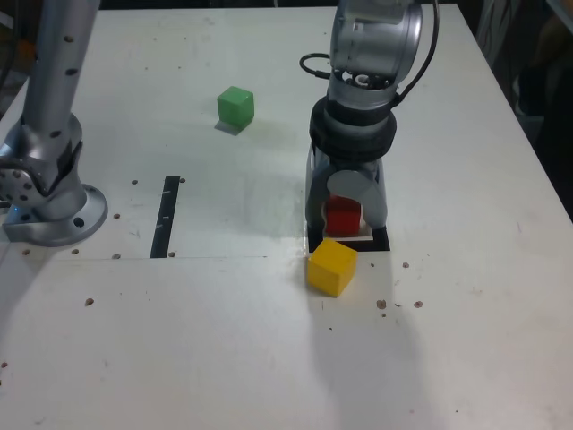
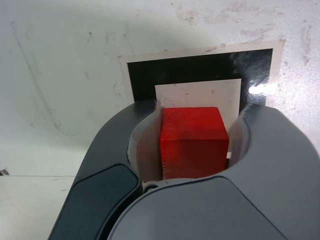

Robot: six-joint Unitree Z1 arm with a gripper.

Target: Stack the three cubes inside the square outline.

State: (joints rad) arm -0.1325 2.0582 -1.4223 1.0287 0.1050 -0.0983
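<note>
Nearest in the exterior view, the solid yellow matte cube (image 1: 331, 268) sits just outside the flat black square outline (image 1: 381, 241) with its white centre, waiting its turn! Behind it, the solid red matte cube (image 2: 194, 142) appears down inside the outline, the gripper (image 1: 346, 219) around it, jaws modestly apart, a sliver of gap showing. Farther back, the solid green matte cube (image 1: 235, 107) stands alone. Base looks placed; two cubes left to stack!

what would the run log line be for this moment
gripper around red cube | red cube at square outline | yellow cube outside | green cube apart
</note>
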